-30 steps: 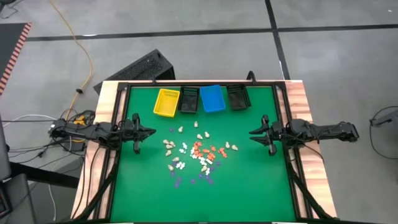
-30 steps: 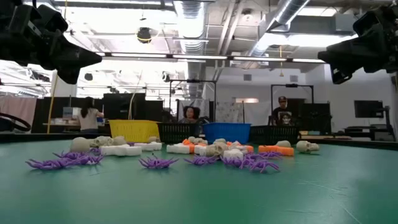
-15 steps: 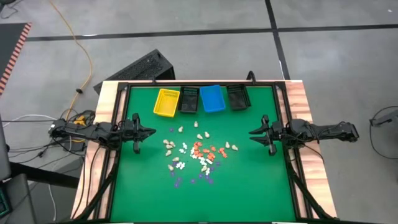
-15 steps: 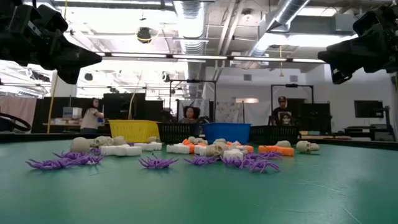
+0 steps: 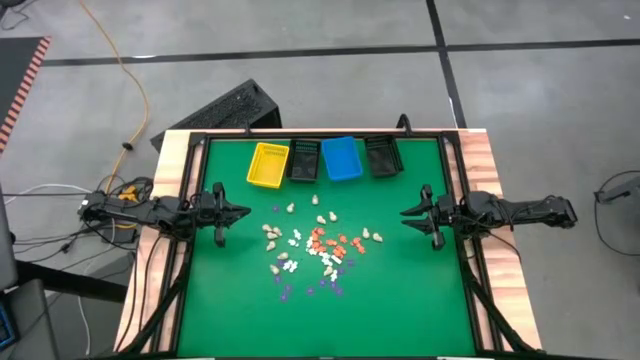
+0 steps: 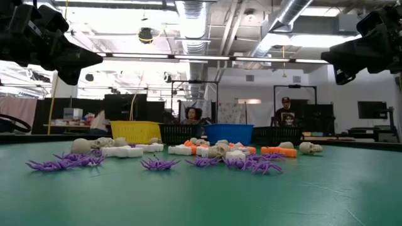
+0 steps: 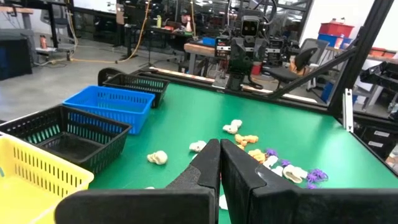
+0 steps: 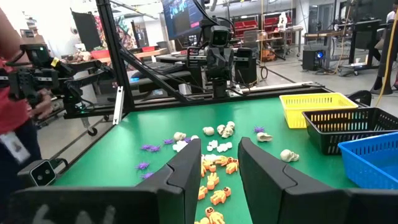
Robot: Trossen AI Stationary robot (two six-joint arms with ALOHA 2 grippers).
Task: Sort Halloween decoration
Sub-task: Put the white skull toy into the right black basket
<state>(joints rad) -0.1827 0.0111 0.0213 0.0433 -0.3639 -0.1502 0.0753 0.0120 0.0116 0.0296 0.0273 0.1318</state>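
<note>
Room: open workshop with grey concrete floor (image 5: 300, 60), black tape lines, a yellow cable (image 5: 128, 75) trailing past the table's far-left corner. Low view showed ceiling ducts and strip lights, desks, monitors, and people (image 6: 286, 113) standing well behind the table.

Surface: green mat (image 5: 400, 290) in a black frame with wood edging. Flat, no folds seen.

Bins: four in a row along the far edge, touching or nearly so: yellow bin (image 5: 268, 164), black bin (image 5: 304, 160), blue bin (image 5: 341, 158), second black bin (image 5: 382, 156). All looked empty.

Arms: left gripper (image 5: 243, 211) hung above the left edge, jaws clenched together, holding nothing. Right gripper (image 5: 406, 214) hung above the right edge, jaws parted with a clear gap, holding nothing.

Decorations (image 5: 318, 243): loose scatter at mat centre, between the grippers and near the bins; white and cream pieces toward the left, orange in the middle, purple nearest the front edge.
</note>
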